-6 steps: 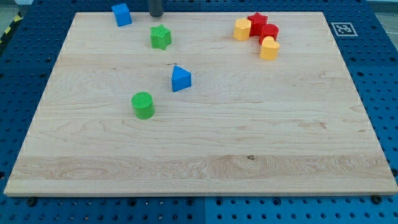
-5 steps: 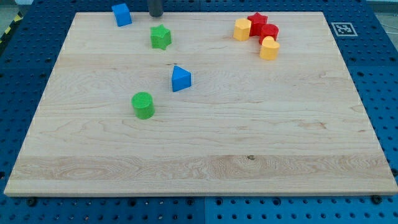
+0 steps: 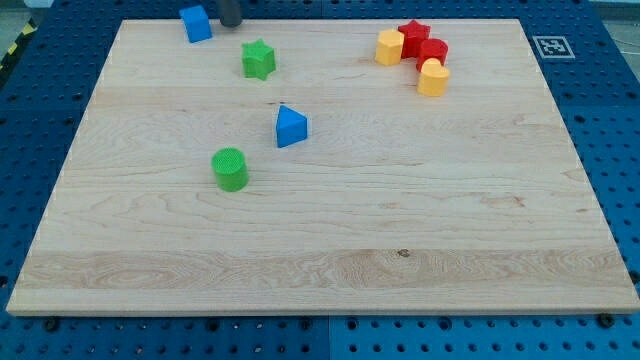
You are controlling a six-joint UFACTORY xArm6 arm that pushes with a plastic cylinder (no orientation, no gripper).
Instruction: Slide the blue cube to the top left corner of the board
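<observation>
My tip (image 3: 230,24) at tabletop (image 3: 330,230) top edge; rod only, no hand, holds nothing. Blue cube (image 3: 196,23) just to its left, near top left; contact unclear.

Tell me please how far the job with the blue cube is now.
Nearly done: the blue cube sits at the board's top edge, though still a little right of the top left corner. In hand: my tip stands just right of the cube, ready to push left. Left: the last short slide into the corner.
</observation>
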